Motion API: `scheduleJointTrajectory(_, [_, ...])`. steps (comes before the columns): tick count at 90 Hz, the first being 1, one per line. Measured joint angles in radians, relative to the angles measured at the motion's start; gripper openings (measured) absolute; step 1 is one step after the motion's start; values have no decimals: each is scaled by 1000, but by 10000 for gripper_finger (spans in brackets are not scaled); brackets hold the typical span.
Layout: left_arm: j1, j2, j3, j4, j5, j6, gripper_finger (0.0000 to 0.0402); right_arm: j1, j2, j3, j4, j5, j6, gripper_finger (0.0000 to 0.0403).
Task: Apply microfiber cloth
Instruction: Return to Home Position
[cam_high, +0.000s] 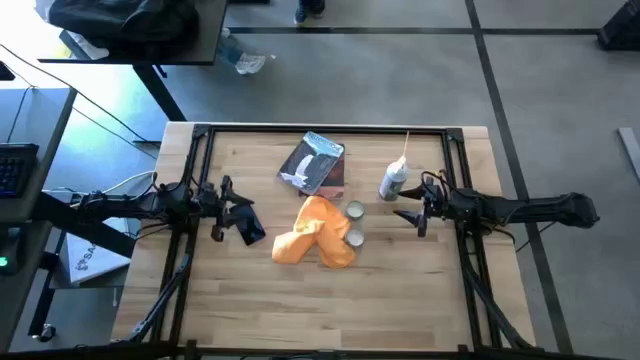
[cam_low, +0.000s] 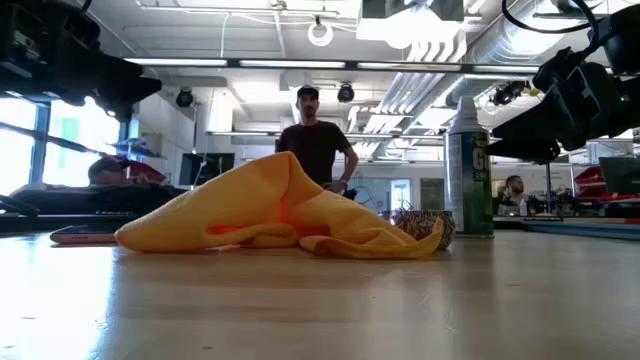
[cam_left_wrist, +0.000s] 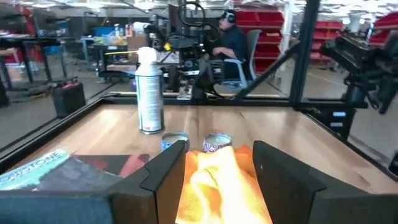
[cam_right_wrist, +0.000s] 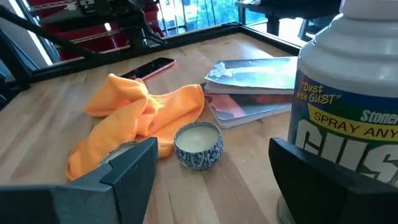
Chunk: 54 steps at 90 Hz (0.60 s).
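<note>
My left arm (cam_high: 150, 203) matte black, jointed, my right arm (cam_high: 520, 210) alike, looped black cables (cam_high: 432, 183), my fingers (cam_left_wrist: 165, 171) dark, broad, wedge-shaped.

The microfiber cloth (cam_high: 318, 240) lies on the table (cam_high: 250, 300), books (cam_high: 316, 165) behind it, tins (cam_high: 354, 238) seemingly touching its right edge.

We see soft, matt fabric in the microfiber cloth (cam_high: 318, 232), smooth wood in the table (cam_high: 400, 300), a glossy wrap on the spray can (cam_high: 392, 181) and shiny paper covers on the books (cam_right_wrist: 249, 74).
</note>
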Motion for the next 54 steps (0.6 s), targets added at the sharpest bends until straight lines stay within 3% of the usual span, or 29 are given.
scheduleJointTrajectory(19, [0, 0, 0, 3, 62, 30, 168, 0, 0, 0, 0, 0, 0, 275])
scheduleJointTrajectory(54, [1, 0, 1, 2, 63, 49, 168, 0, 0, 0, 0, 0, 0, 275])
